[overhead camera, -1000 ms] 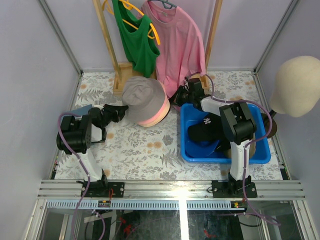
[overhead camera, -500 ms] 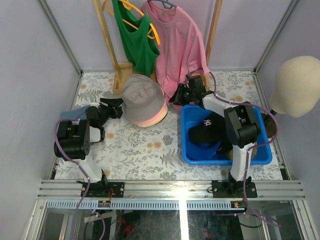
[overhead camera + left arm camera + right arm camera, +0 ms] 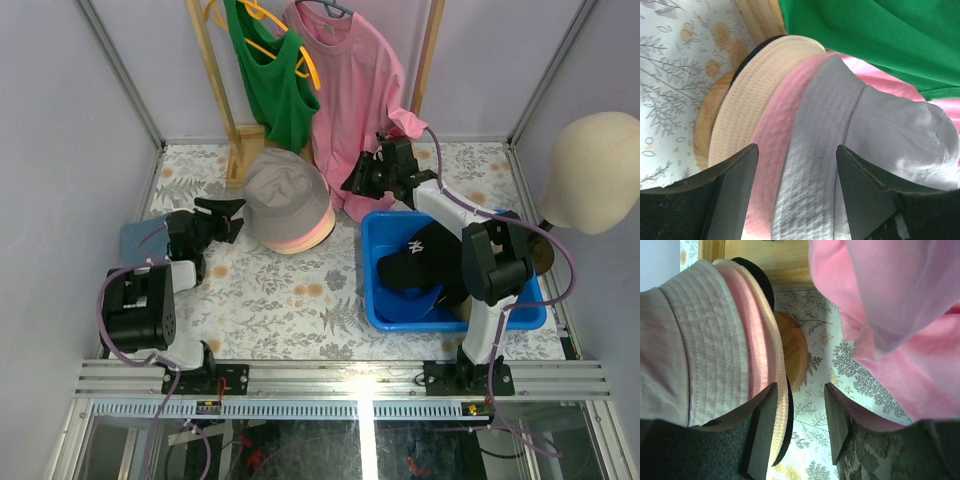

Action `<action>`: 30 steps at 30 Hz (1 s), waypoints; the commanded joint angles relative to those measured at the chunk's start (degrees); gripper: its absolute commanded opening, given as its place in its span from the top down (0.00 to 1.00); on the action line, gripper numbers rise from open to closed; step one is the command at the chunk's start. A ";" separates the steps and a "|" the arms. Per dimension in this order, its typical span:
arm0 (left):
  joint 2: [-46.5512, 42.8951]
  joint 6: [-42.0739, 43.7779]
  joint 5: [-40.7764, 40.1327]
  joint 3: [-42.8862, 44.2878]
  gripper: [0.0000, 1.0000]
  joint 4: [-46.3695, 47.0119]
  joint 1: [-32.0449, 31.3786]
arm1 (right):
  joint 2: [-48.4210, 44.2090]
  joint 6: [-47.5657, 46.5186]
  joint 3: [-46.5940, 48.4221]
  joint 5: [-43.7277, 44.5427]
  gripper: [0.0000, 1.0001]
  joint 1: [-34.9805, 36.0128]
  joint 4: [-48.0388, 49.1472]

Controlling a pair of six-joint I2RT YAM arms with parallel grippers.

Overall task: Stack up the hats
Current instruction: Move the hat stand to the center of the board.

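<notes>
A stack of bucket hats (image 3: 289,203) sits at the back centre of the table: grey-taupe hat (image 3: 875,130) on top, then pink (image 3: 775,150), beige (image 3: 747,105) and a black brim at the bottom. My left gripper (image 3: 232,214) is open just left of the stack, its jaws facing the brims. My right gripper (image 3: 362,181) is open just right of the stack, beside the brims (image 3: 767,350). A black cap with a white logo (image 3: 412,255) lies in the blue bin (image 3: 388,317). A blue cloth (image 3: 146,237) lies at the left behind my left arm.
A wooden rack (image 3: 241,150) with a green shirt (image 3: 270,80) and a pink shirt (image 3: 355,90) stands behind the stack. A cream mannequin head (image 3: 592,170) stands at the right. A round wooden disc (image 3: 795,347) lies under the stack.
Both grippers have opened and risen a little beside the hat stack. The left gripper drew left and the right gripper rose up and back toward the pink shirt. The stack has stayed in place.
</notes>
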 commanded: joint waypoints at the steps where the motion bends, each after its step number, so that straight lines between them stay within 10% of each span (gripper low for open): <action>1: -3.91 3.00 -4.01 -1.16 0.36 -7.89 0.70 | -3.52 -1.46 3.25 1.63 0.50 0.26 -1.86; 30: -13.62 7.51 -18.61 16.93 0.36 -24.15 1.02 | 10.27 20.39 11.54 25.34 0.51 11.16 -7.70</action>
